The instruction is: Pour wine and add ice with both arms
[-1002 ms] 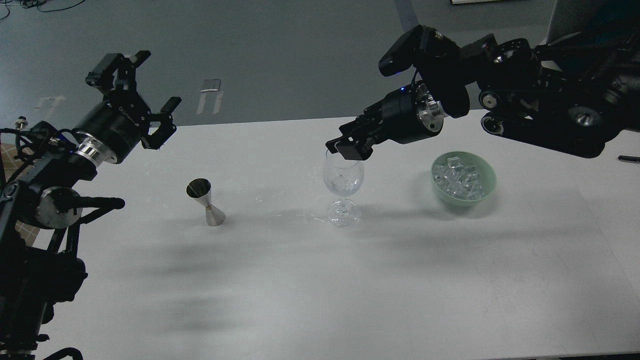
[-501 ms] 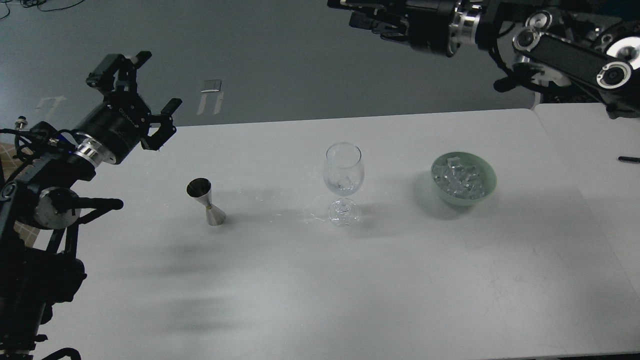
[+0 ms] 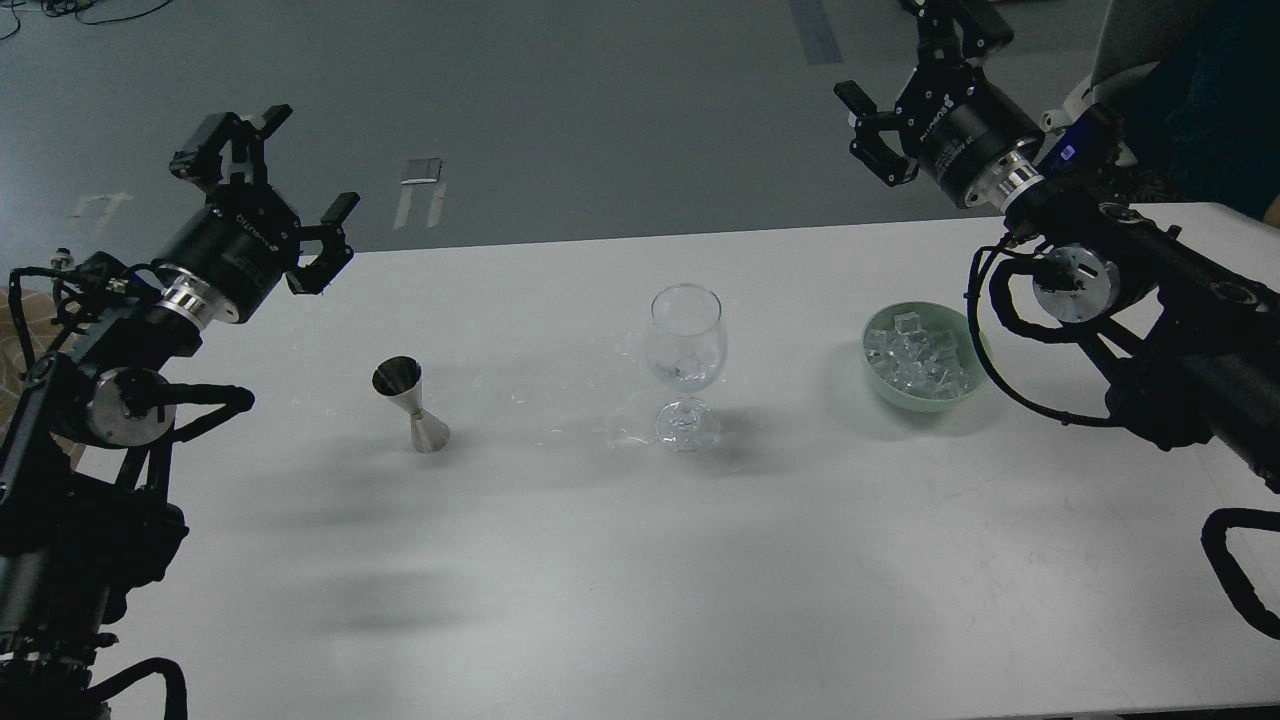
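Observation:
A clear stemmed glass (image 3: 686,350) stands mid-table with an ice cube and a little clear wine (image 3: 684,375) in its bowl. A steel jigger (image 3: 411,404) stands to its left. A green bowl (image 3: 968,382) at the right holds several ice cubes (image 3: 918,356). My left gripper (image 3: 278,190) is open and empty, raised over the table's far left edge. My right gripper (image 3: 918,75) is open and empty, raised beyond the table's far right edge, well above the bowl.
The white table (image 3: 640,560) has a few spilled drops (image 3: 620,432) beside the glass foot. A second table top (image 3: 1215,215) adjoins at the right. Grey floor lies beyond the far edge.
My right gripper left the rim of the glass, rose and swung back to the right, ending open above and behind the bowl. The left arm barely moved.

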